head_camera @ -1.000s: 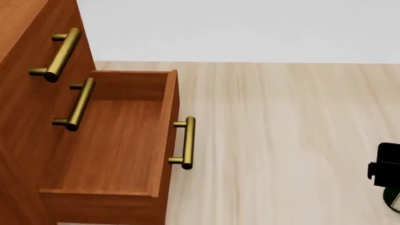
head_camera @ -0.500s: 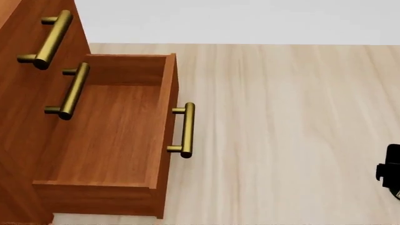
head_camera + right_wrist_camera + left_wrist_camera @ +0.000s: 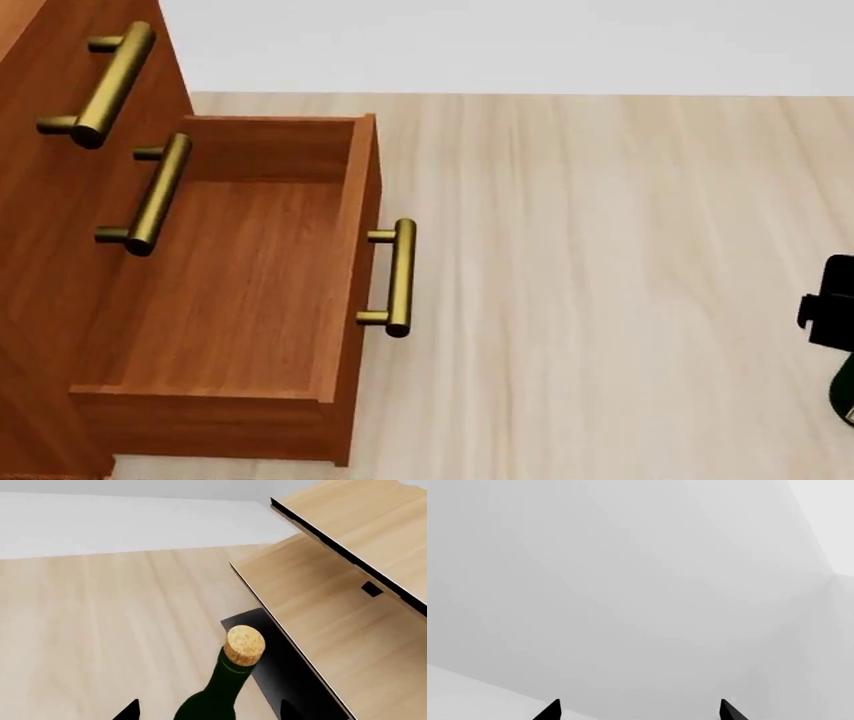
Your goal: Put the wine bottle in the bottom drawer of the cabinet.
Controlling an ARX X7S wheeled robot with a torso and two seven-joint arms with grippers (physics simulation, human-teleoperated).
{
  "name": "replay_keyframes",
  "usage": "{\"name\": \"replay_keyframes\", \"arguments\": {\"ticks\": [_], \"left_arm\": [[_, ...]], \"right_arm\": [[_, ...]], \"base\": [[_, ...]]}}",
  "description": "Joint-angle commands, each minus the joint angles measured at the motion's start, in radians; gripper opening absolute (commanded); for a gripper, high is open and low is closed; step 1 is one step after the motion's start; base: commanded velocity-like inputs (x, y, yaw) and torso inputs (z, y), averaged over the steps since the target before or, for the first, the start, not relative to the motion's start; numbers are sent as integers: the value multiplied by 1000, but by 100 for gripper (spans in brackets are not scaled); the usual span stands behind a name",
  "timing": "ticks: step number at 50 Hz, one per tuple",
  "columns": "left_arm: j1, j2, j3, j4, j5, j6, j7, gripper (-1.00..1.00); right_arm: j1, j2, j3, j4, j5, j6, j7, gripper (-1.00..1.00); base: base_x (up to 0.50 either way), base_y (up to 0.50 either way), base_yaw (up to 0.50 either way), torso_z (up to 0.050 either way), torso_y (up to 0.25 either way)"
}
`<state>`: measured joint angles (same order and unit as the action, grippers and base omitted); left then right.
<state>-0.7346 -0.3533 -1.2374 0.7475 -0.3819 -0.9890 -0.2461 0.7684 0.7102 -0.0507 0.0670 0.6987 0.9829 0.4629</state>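
Reddish-brown wood w/ a fine grain is what we're looking at on the cabinet (image 3: 54, 330). Its bottom drawer (image 3: 220, 300) is standing pulled right out, an open box w/ bare floor, nothing inside yet. So step one (opening) is looking done. What's left, as we're reading it: carrying the wine bottle (image 3: 223, 690) over, lowering it into the drawer, letting go, prob. pushing the drawer shut.

We're seeing the bottle well apart from the drawer, off to the side of its front panel, at the head view's edge, where only a dark green sliver is showing under the black right gripper (image 3: 834, 310). Wrist cam is giving more: glossy dark green glass, long slim neck, tan speckled cork (image 3: 245, 639), round in section. It's sitting between the two black fingertips (image 3: 128, 711), neck pointing away from the wrist. We're judging the right jaws to be pinching the bottle's body, though the contact itself is out of frame.

Left gripper (image 3: 639, 711): we're seeing just two black tips set wide apart, nothing between them, facing a blank grey wall.

Brass bar handle (image 3: 396, 278) on the drawer front is cylindrical, satin metal, on two short posts; two matching ones sit above on the upper drawers. Floor (image 3: 614, 260) is pale planking, matte. A pale wooden rack (image 3: 333, 605) on a black base is sitting near the bottle.
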Motion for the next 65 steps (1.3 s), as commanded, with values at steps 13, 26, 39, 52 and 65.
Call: {"name": "replay_keyframes", "arguments": {"ticks": [13, 26, 39, 52, 65], "left_arm": [[5, -3, 5, 0, -4, 1, -2, 100], [11, -5, 8, -1, -6, 5, -2, 100], [13, -4, 14, 1, -7, 8, -4, 100], [14, -5, 16, 0, -11, 7, -6, 100], [20, -5, 21, 1, -12, 9, -6, 100]], "right_arm": [[89, -43, -48, 194, -66, -75, -29, 100], [134, -56, -83, 289, -109, -121, -51, 100], [173, -76, -115, 394, -148, -165, -74, 100], [150, -57, -90, 312, -121, -132, -52, -100], [165, -6, -52, 111, -60, -18, -7, -100]], "base": [[0, 0, 0, 0, 0], [0, 0, 0, 0, 0], [0, 0, 0, 0, 0], [0, 0, 0, 0, 0], [0, 0, 0, 0, 0]]}}
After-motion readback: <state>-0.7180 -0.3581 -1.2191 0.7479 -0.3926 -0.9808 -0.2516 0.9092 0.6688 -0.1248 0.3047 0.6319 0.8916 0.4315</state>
